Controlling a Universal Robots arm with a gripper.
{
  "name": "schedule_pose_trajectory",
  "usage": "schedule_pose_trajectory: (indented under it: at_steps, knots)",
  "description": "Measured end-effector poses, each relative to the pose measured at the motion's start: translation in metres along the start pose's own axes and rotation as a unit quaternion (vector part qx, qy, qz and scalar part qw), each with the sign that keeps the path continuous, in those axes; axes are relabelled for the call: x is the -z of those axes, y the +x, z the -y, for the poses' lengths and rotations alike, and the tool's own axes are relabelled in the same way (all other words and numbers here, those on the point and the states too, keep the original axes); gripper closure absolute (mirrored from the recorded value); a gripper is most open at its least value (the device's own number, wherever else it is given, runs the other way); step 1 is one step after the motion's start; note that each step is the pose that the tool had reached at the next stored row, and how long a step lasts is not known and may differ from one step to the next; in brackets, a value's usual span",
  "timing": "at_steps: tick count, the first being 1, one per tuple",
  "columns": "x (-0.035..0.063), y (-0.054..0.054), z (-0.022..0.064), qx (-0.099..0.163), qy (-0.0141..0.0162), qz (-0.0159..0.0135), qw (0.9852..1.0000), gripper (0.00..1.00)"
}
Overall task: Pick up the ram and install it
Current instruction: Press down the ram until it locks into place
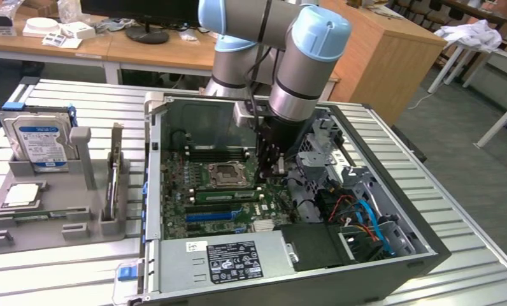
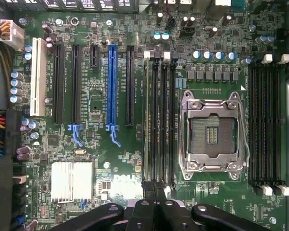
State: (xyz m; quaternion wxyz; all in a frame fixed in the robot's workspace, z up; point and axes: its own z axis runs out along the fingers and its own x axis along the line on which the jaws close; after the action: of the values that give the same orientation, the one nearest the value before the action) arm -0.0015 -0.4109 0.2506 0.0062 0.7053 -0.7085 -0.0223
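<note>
while the gripper (image 2: 156,204) hovers, ram (image 2: 145,120) sits slotted.

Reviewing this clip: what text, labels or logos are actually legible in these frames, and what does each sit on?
"DELL", faint white print on the motherboard, in the wrist view.
White label on the power supply: print too small to read.
Blue-white label on the hard drive: unreadable.
Silkscreen beside the expansion slots: too blurred to read.

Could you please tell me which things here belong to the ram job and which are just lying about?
Job: ram, apparently in a slot; memory slots; gripper; computer case.
Lying about: hard drive; processor chip; grey tray.
</note>
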Motion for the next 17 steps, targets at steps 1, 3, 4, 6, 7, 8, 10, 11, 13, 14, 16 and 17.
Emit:
schedule_pose_trajectory:
  at_steps: [1, 3, 4, 6, 7, 8, 10, 11, 13, 14, 16, 17]
  knots:
    - [-0.0007, 0.0000, 0.0000, 0.000, 0.0000, 0.0000, 1.0000, 0.90]
    - [-0.0019, 0.0000, 0.0001, 0.000, 0.0000, 0.0001, 1.0000, 0.90]
    - [-0.0026, 0.0000, 0.0001, 0.000, 0.0000, 0.0000, 1.0000, 0.90]
    - [-0.0039, 0.0001, 0.0002, 0.000, 0.0000, 0.0000, 1.0000, 0.90]
    - [-0.0046, 0.0001, 0.0002, 0.000, 0.0000, 0.0000, 1.0000, 0.90]
    - [-0.0052, 0.0001, 0.0002, 0.000, 0.0000, 0.0001, 1.0000, 0.90]
    - [-0.0059, 0.0001, 0.0002, 0.000, 0.0000, 0.0000, 1.0000, 0.90]
    - [-0.0058, 0.0002, 0.0002, 0.000, 0.0000, -0.0001, 1.0000, 0.90]
    - [-0.0059, 0.0001, 0.0002, 0.000, 0.0000, 0.0000, 1.0000, 0.90]
    - [-0.0059, 0.0001, 0.0002, 0.000, 0.0000, 0.0000, 1.0000, 0.90]
    - [-0.0060, 0.0002, 0.0002, 0.000, 0.0000, 0.0001, 1.0000, 0.90]
    - [-0.0061, 0.0005, 0.0002, 0.000, 0.0001, 0.0002, 1.0000, 0.90]
